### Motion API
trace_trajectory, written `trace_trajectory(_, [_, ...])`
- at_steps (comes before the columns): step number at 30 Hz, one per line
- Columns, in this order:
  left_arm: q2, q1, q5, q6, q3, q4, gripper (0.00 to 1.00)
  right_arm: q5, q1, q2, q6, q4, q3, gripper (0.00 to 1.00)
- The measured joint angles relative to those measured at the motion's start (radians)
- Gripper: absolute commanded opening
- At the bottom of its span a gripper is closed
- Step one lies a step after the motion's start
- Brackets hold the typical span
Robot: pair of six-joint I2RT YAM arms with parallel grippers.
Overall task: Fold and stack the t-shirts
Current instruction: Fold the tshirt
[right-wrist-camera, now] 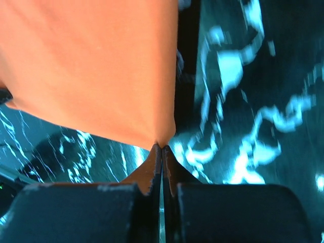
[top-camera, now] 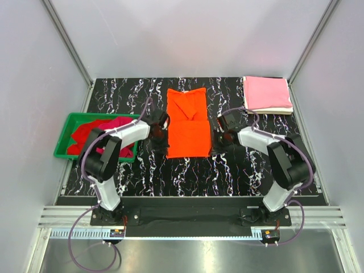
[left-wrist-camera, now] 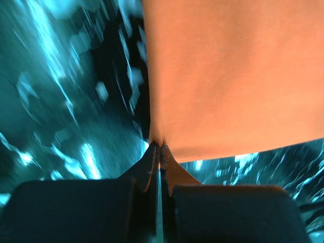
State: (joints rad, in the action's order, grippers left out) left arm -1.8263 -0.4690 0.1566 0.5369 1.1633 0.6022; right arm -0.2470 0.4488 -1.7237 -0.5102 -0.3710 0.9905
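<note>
Two grippers pinch the orange t-shirt [top-camera: 187,122], which lies partly folded mid-table on the black marbled table [top-camera: 244,173]. The left gripper [left-wrist-camera: 160,147] is clamped on its near left corner and the right gripper [right-wrist-camera: 162,148] on its near right corner. A folded pink t-shirt [top-camera: 267,92] sits on a cream-white t-shirt [top-camera: 274,110] at the far right. A red t-shirt [top-camera: 82,133] and a crimson t-shirt [top-camera: 118,121] lie in the green bin [top-camera: 62,139] at the left.

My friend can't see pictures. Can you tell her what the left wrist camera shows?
The left hand is shut, pinching the corner of an orange t-shirt that fills the upper right of the picture. Under it is a dark table with pale streaks, looking blurry.
</note>
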Motion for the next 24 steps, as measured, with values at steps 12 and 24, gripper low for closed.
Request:
trace_trajectory(12, [0.301, -0.222, -0.062, 0.098, -0.308, -0.004, 0.25, -0.003, 0.109, 0.34, -0.126, -0.031, -0.343, 0.18])
trace_trajectory(24, [0.484, -0.222, -0.096, 0.089, -0.38, 0.059, 0.49, 0.09, 0.149, 0.578, -0.246, -0.19, -0.351, 0.07])
